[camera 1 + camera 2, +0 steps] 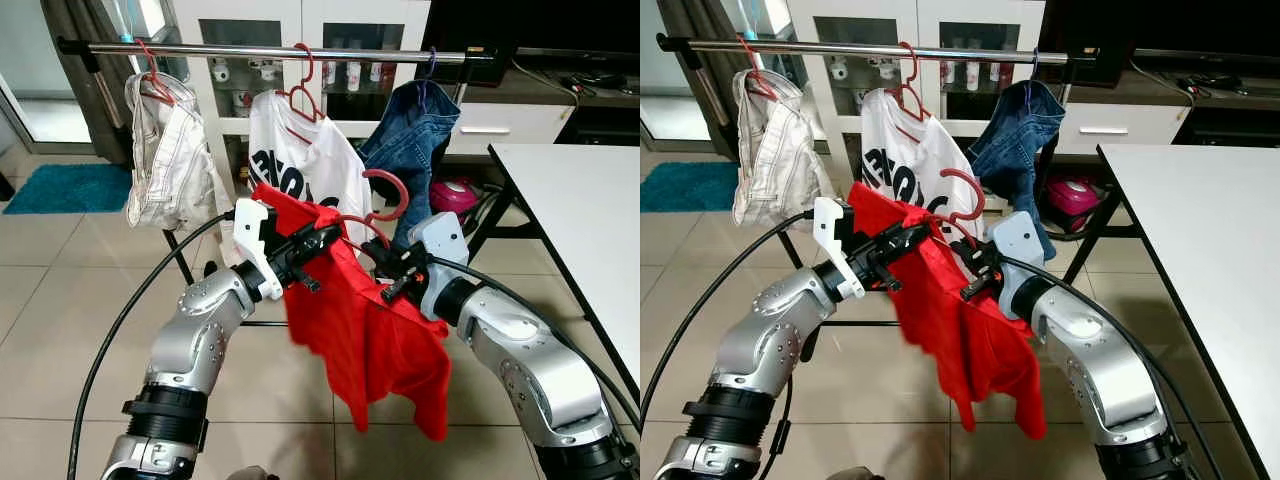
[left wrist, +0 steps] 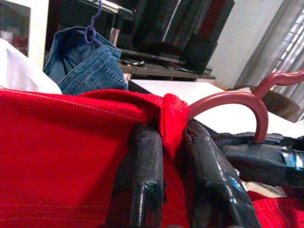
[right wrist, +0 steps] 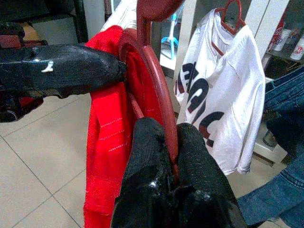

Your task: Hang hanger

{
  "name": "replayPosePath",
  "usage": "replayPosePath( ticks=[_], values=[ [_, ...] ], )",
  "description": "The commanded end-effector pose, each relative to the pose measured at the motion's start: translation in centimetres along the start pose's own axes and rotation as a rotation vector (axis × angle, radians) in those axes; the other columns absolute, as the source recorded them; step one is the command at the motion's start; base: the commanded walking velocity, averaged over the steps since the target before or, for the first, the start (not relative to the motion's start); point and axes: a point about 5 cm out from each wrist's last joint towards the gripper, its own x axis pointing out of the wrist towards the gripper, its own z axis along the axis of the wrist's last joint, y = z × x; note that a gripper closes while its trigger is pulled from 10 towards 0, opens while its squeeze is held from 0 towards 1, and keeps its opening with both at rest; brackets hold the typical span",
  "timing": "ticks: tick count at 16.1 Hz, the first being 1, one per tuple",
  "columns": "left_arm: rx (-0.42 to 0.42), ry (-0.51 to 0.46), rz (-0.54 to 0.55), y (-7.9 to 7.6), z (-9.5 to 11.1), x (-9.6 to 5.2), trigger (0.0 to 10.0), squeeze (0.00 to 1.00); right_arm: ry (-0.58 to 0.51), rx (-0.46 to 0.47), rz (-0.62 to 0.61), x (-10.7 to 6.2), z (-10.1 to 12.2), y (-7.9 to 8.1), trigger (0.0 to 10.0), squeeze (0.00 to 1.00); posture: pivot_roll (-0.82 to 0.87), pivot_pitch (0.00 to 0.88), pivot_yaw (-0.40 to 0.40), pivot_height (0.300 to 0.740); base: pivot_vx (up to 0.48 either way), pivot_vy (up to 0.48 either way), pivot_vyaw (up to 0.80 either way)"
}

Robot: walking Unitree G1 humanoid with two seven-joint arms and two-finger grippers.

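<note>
two grippers are clamped mid-frame: left gripper on the red shirt, right gripper on the red hanger. the rail is seen along the top.

A red plastic hanger sits at frame centre, hook upright and curling left. A red shirt drapes from it, hanging down below the chrome clothes rail.

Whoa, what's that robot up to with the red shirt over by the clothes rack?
It's holding a red shirt on a red hanger, ready to hang. The left gripper pinches the shirt's fabric near the collar, and the right gripper clamps the hanger just below its hook. The hook is still below the metal rail, not on it yet. A cream garment, a white printed T-shirt and a pair of jeans already hang there.
</note>
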Motion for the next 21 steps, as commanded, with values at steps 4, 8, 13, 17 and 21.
replayPosePath(
  ticks=[4, 8, 13, 17, 21],
  values=[
    [0.134, -0.027, 0.013, 0.2, 1.6, -0.4, 0.0, 0.0, 0.033, 0.009, -0.042, -0.4, -0.8, -0.8, 10.0, 0.0, -0.06, 0.0, 0.02, 0.74, 0.0, 0.0, 0.0],
    [0.045, -0.072, -0.071, -1.1, 1.7, 0.8, 10.0, 0.0, -0.016, -0.003, 0.024, -0.1, 0.2, -0.2, 10.0, 0.0, -0.06, 0.0, 0.016, 0.74, 0.0, 0.0, 0.0],
    [-0.075, -0.084, -0.087, -1.2, 1.6, 0.7, 10.0, 0.0, -0.024, -0.004, 0.022, -0.3, 0.2, 0.0, 10.0, 0.0, -0.08, 0.0, 0.029, 0.74, 0.0, 0.0, 0.0],
    [-0.047, -0.048, -0.078, -1.0, 1.2, 0.6, 2.2, 0.0, -0.025, -0.006, 0.026, -0.4, 0.2, 0.1, 10.0, 0.0, -0.08, 0.0, 0.032, 0.74, 0.0, 0.0, 0.0],
    [-0.044, -0.02, -0.072, -0.7, 0.9, 0.6, 0.0, 0.0, -0.027, -0.009, 0.023, -0.4, 0.2, 0.0, 10.0, 0.0, -0.08, 0.0, 0.033, 0.74, 0.0, 0.0, 0.0]
  ],
)
